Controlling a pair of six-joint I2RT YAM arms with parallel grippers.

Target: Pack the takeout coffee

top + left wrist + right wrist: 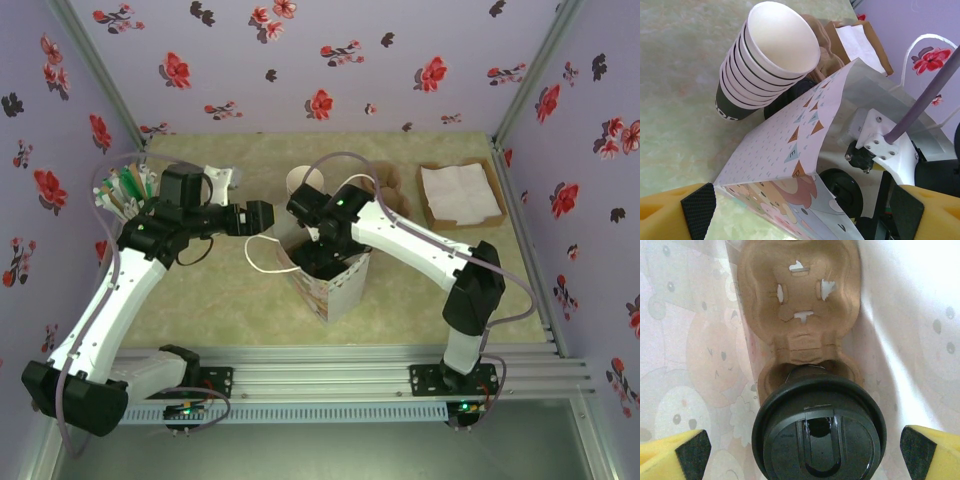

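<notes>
Both pincers stand released. The right gripper (805, 450) straddles the takeout coffee (820, 432), seated in a pulp cup carrier (800, 305) inside the gift bag (785, 150) mid-bench, presumably to keep it upright. The left gripper (804, 206) flanks the bag's rim, hovering open.

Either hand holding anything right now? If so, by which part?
Nothing is held. The right hand is open inside the bag, clear of the takeout coffee lid. The left hand is open, beside the bag's rim without clamping it.
</notes>
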